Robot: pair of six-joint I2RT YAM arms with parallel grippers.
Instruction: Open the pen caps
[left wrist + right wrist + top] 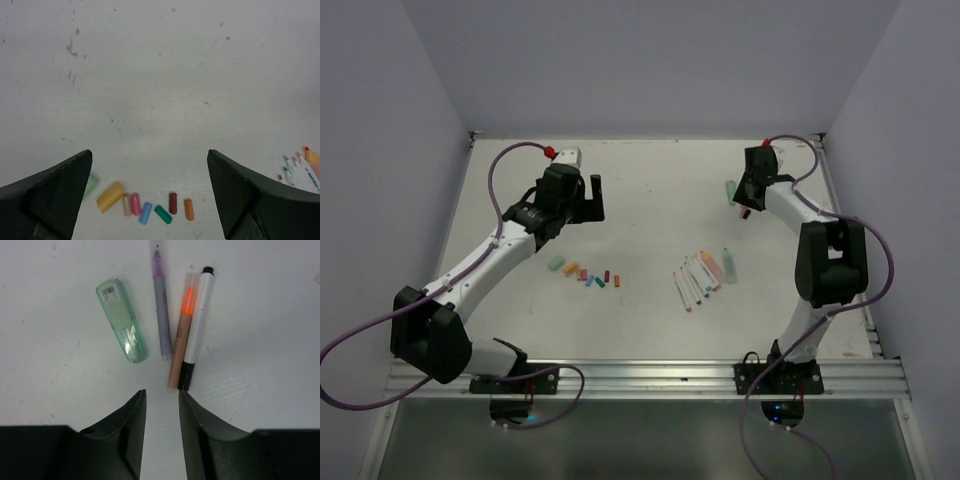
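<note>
Nearest the arm bases, eight pen caps (145, 213) lie in a row, one of them half hidden; just right of them sits a pile of open pens (702, 272), maybe seven, too small to count well; farther back the left claw (150, 155) hangs wide open, holding nothing; farthest, the right claw (161, 395) is nearly closed on nothing, just short of four capped pens (180, 340); it should open wider and take one pen alone, perhaps the green highlighter (121, 320), which lies apart.

Green highlighter (122, 322): sticker (110, 290) illegible
</note>
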